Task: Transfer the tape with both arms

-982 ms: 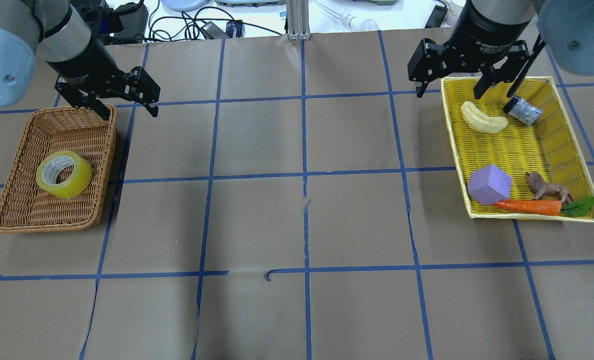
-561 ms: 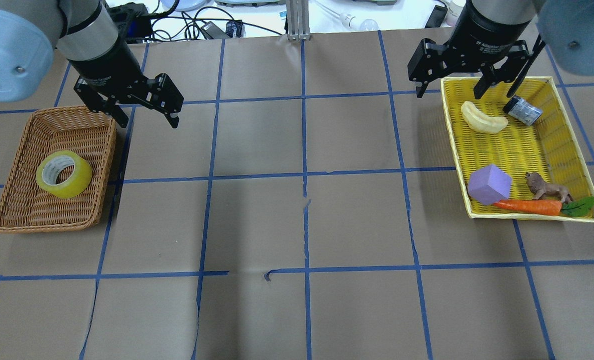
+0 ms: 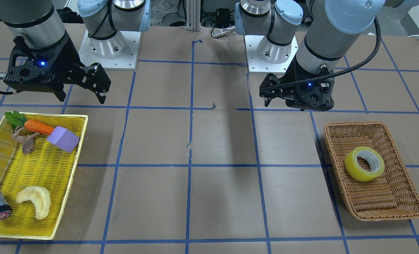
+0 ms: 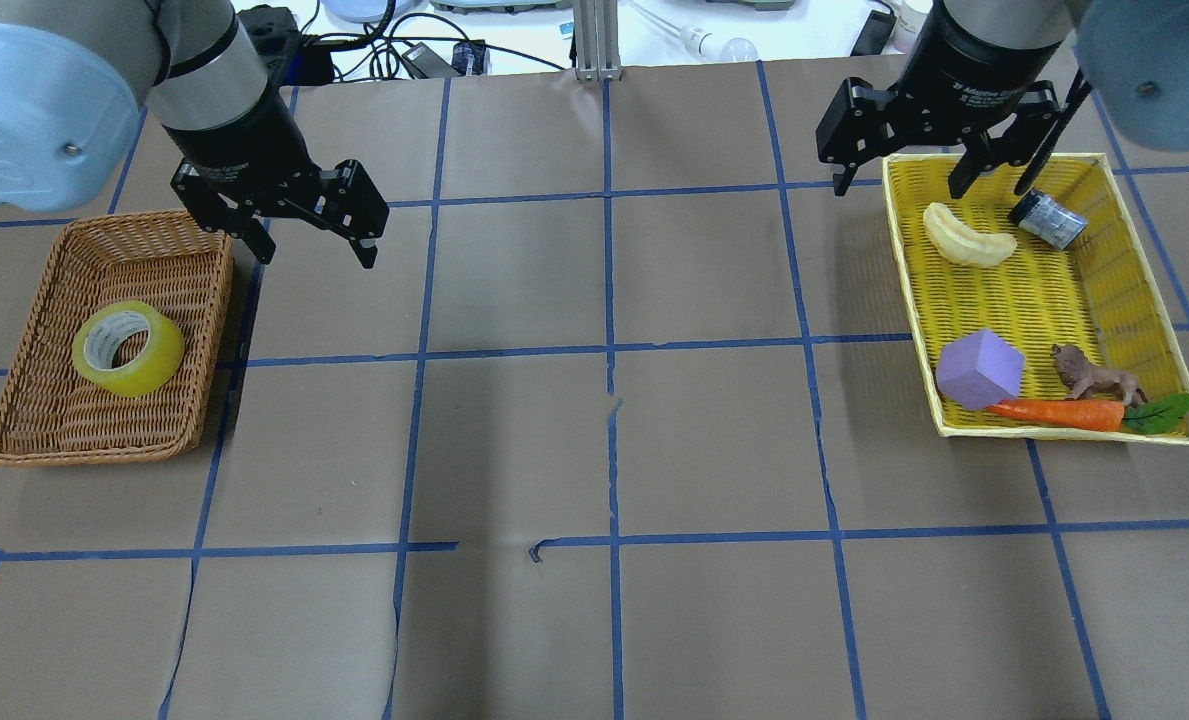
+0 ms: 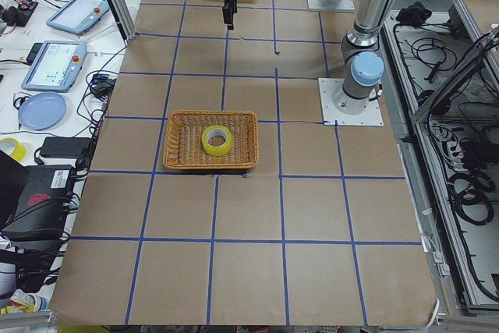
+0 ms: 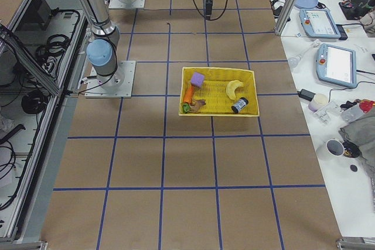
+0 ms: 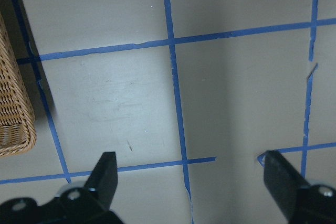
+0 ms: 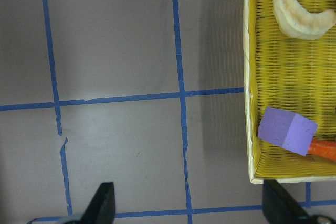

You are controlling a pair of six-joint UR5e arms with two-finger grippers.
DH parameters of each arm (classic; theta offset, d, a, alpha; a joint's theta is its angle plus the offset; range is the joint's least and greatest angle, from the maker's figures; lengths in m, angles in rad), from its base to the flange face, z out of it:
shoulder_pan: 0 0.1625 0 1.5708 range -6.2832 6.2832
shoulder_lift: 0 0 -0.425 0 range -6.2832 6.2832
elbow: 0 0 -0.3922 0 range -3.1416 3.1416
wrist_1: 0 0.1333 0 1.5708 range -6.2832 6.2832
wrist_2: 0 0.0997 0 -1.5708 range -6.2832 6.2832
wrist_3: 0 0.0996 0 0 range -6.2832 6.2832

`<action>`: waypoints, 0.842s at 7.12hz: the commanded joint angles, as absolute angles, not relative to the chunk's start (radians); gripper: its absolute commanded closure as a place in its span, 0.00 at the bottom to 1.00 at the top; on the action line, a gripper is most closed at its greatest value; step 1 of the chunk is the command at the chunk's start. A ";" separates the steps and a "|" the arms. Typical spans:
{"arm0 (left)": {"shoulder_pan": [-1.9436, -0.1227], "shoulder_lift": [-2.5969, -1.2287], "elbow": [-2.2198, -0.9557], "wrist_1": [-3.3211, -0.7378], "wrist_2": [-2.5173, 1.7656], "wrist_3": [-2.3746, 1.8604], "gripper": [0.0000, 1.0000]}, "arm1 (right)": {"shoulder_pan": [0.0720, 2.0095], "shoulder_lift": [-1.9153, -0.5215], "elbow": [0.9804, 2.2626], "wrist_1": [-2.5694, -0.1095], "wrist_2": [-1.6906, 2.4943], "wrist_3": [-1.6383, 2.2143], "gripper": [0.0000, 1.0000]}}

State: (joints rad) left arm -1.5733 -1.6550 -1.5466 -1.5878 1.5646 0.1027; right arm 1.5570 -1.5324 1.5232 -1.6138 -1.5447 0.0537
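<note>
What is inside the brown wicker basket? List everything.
Only the tape lies in the wicker basket, its hole facing up. The basket floor under the roll's ring is covered, so anything beneath it cannot be seen.

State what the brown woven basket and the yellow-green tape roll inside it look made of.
Brown woven basket: wicker or rattan, probably, matte; interlaced strands show along its walls. Yellow-green tape roll: glossy translucent plastic film, judging by its sheen, wound on a pale core, possibly cardboard.
</note>
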 commanded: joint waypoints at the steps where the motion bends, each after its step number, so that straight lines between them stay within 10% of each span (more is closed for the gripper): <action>1: -1.574 -1.654 -1.549 -1.588 1.565 0.104 0.00 | 1.557 -1.532 1.523 -1.614 -1.545 0.054 0.00; 6: -1.572 -1.652 -1.552 -1.588 1.565 0.113 0.00 | 1.557 -1.531 1.523 -1.614 -1.546 0.054 0.00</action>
